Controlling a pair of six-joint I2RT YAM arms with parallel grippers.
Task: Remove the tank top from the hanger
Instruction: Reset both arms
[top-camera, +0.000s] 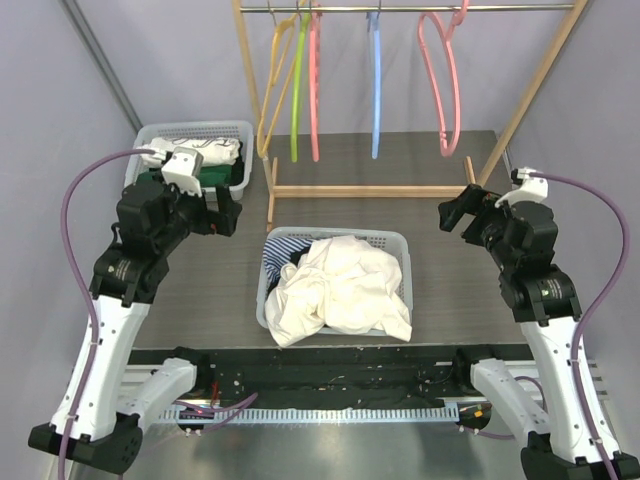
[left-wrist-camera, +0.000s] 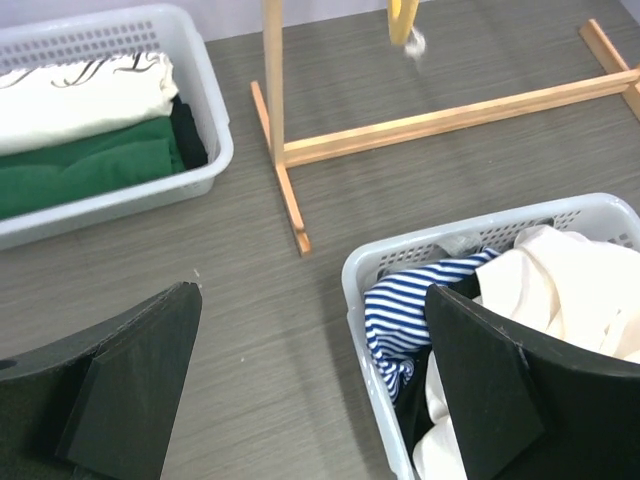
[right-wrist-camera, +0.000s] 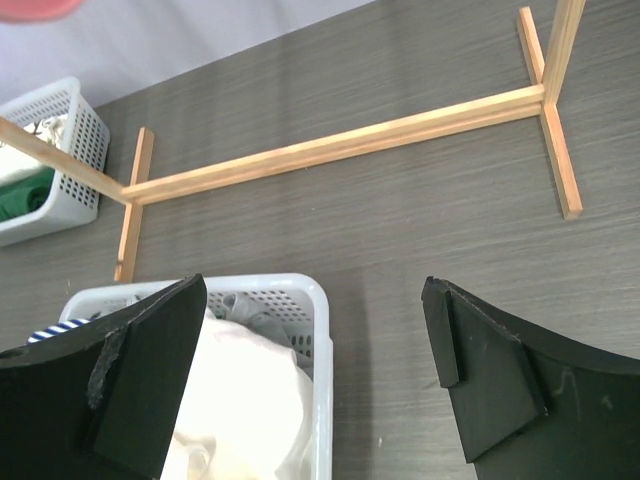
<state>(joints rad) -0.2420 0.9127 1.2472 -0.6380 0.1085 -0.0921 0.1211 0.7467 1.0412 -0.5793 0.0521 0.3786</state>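
Several bare plastic hangers (top-camera: 376, 90) hang on the rail at the back, with no garment on any of them. A crumpled cream-white garment (top-camera: 345, 285), apparently the tank top, lies on top of the pile in the centre basket (top-camera: 400, 240). It also shows in the left wrist view (left-wrist-camera: 570, 280) and the right wrist view (right-wrist-camera: 240, 400). My left gripper (top-camera: 228, 212) hovers left of the basket, open and holding nothing (left-wrist-camera: 312, 295). My right gripper (top-camera: 455, 213) hovers to the basket's right, open and empty (right-wrist-camera: 312, 288).
A second white basket (top-camera: 195, 130) at the back left holds folded white and green clothes (left-wrist-camera: 90, 165). The wooden rack's base bars (top-camera: 370, 190) run along the table behind the centre basket. A blue-striped garment (left-wrist-camera: 420, 300) lies at that basket's left end.
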